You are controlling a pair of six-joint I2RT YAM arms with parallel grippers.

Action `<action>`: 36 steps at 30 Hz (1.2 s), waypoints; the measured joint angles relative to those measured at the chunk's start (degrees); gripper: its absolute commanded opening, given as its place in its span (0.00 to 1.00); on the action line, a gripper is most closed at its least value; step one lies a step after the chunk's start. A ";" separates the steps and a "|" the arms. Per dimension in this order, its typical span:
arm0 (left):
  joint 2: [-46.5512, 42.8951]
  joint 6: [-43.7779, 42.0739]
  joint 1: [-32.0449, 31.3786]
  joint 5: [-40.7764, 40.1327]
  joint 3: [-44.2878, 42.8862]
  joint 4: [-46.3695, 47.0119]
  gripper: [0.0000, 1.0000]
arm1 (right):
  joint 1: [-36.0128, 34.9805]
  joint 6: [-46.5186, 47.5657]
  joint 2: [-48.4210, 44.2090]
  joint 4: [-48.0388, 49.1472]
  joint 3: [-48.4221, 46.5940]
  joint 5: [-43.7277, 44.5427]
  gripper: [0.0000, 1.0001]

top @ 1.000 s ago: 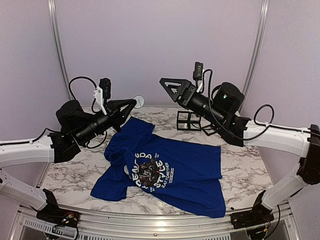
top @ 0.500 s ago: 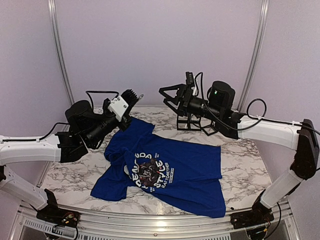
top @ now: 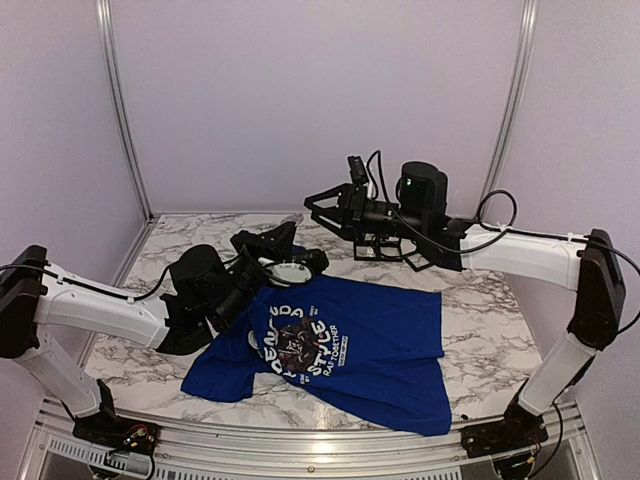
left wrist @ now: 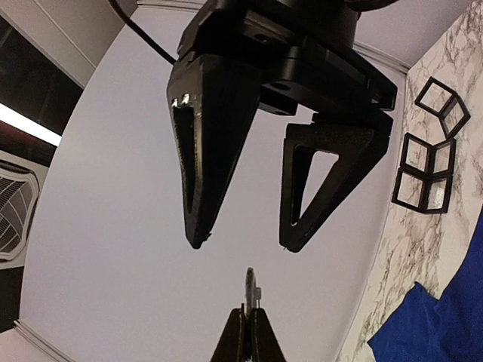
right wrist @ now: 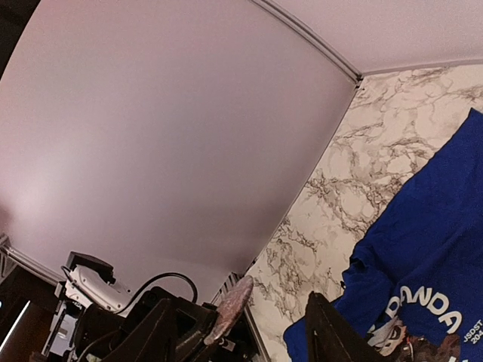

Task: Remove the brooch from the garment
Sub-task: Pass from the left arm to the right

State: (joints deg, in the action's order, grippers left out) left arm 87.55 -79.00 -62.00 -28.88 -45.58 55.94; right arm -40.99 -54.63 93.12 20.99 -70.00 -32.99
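The garment (top: 350,340), a royal-blue T-shirt with white lettering and a panda print, lies flat on the marble table; it also shows as garment (left wrist: 445,317) and garment (right wrist: 430,249). My left gripper (top: 298,262) hovers over the shirt's collar side, shut on the brooch (top: 290,269), a small pale disc. In the left wrist view the left gripper (left wrist: 247,320) pinches the brooch (left wrist: 250,290) edge-on. My right gripper (top: 318,212) hangs just beyond it, open and empty. In the right wrist view the brooch (right wrist: 232,308) sits between the right gripper (right wrist: 238,302) fingers, apart from both.
A black wire frame of cubes (top: 375,245) stands at the back of the table behind the right arm, also seen as the wire frame (left wrist: 426,151). Bare marble table (top: 150,350) lies left and right of the shirt. Lilac walls close the back and sides.
My left arm has swung down and toward the middle, carrying the brooch. My right arm has moved left toward it, and its jaws have narrowed.
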 measured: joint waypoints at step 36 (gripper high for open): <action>11.04 -18.56 -3.10 -7.28 1.53 19.67 0.00 | -2.23 -1.79 2.27 -2.21 -0.66 -2.14 0.00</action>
State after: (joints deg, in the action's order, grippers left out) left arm 98.59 -97.56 -65.10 -36.16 -44.05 75.61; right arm -43.22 -56.42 95.39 18.79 -70.65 -35.14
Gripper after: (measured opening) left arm 0.015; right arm 0.010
